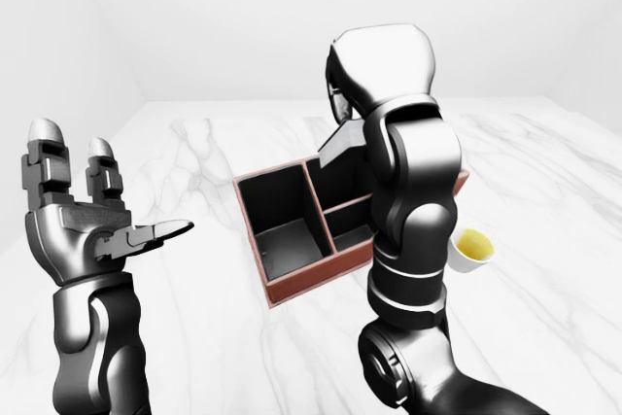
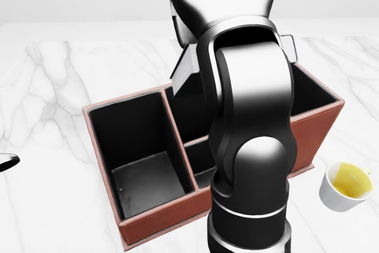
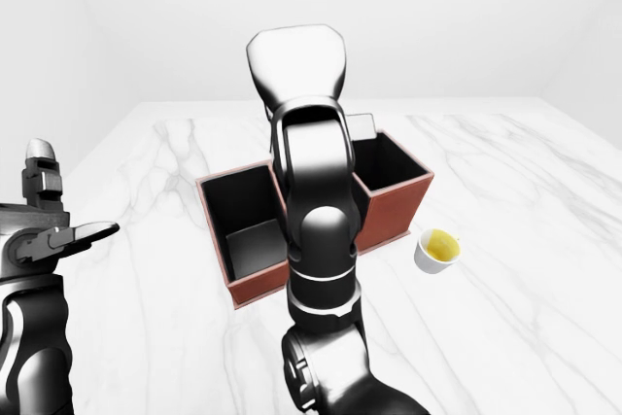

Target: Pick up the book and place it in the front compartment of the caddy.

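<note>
The caddy [image 2: 154, 220] is a red-brown box with black compartments: a big one at the left, a split middle pair and one at the right. My right arm rises in front of it and hides part of the middle pair. The book [image 2: 187, 67] shows as a grey page edge, tilted, above the upper middle compartment. My right hand [image 1: 337, 109] is shut on the book, its fingers mostly hidden behind the wrist. One book corner [image 3: 362, 126] sticks out on the arm's right side. My left hand [image 1: 112, 230] is open and raised at the far left, away from the caddy.
A white cup [image 2: 347, 185] of yellow liquid stands on the marble table [image 2: 53, 87], right of the caddy's lower right corner. My right forearm [image 2: 251, 146] fills the middle of the head view.
</note>
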Robot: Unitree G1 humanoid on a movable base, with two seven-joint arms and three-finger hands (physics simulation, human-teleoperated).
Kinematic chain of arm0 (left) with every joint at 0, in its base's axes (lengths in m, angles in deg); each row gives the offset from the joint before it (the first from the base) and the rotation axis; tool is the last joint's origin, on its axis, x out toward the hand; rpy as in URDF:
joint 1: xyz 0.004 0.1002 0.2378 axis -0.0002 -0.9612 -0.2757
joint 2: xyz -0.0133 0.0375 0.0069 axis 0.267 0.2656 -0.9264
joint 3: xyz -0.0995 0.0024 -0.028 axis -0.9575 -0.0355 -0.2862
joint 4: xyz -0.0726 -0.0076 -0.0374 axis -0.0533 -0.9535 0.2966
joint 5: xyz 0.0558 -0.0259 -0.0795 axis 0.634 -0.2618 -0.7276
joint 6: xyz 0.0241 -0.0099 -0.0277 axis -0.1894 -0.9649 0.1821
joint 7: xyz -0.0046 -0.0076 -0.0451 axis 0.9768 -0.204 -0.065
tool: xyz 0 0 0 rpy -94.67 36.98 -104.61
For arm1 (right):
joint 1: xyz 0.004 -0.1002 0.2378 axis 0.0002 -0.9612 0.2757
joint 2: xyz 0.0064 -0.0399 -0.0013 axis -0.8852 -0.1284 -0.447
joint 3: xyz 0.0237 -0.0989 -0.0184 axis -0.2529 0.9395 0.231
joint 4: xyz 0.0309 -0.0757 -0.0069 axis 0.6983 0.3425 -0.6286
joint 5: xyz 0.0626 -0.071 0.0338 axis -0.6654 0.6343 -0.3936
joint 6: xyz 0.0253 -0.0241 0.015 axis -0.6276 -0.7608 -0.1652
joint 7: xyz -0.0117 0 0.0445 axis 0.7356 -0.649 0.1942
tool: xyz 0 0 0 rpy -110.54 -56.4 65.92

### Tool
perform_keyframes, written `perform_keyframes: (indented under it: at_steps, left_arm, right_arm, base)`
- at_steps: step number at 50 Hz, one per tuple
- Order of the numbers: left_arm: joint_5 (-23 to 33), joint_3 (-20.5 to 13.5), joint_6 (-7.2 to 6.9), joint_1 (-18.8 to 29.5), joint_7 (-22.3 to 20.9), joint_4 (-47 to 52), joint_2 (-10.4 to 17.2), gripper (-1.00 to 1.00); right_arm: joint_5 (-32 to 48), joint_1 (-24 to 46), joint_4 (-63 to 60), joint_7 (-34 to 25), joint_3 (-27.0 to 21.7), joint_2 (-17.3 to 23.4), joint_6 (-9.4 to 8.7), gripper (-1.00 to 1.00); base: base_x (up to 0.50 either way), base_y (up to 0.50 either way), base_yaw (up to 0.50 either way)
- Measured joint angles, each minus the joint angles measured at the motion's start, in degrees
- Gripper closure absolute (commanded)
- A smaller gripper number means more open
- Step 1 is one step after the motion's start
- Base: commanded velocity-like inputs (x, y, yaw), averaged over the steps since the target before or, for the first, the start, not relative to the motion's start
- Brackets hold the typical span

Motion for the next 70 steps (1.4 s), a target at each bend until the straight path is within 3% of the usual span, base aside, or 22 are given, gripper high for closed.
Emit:
perform_keyframes:
  at_steps: [11,16,40,70]
  left_arm:
    - [0.02,0.00,0.00,-0.03,0.01,0.09,-0.01,-1.00]
    - [0.10,0.07,0.00,-0.01,0.03,0.09,-0.04,-1.00]
    - [0.36,0.23,0.00,-0.01,-0.14,-0.19,-0.12,-1.00]
    - [0.40,0.30,0.00,-0.19,-0.27,-0.10,-0.26,-1.00]
  right_arm:
    - [-0.98,0.75,3.31,0.00,-0.12,0.18,-0.04,1.00]
    - [-2.65,0.83,5.09,0.00,1.32,1.36,-0.94,1.00]
    - [-11.21,1.54,10.83,0.00,9.28,10.28,-10.00,1.00]
    - [-14.08,0.76,17.55,0.00,11.95,15.49,-10.00,1.00]
  base:
    - [0.00,0.00,0.00]
    - [0.00,0.00,0.00]
    - [0.00,0.00,0.00]
    - [0.00,0.00,0.00]
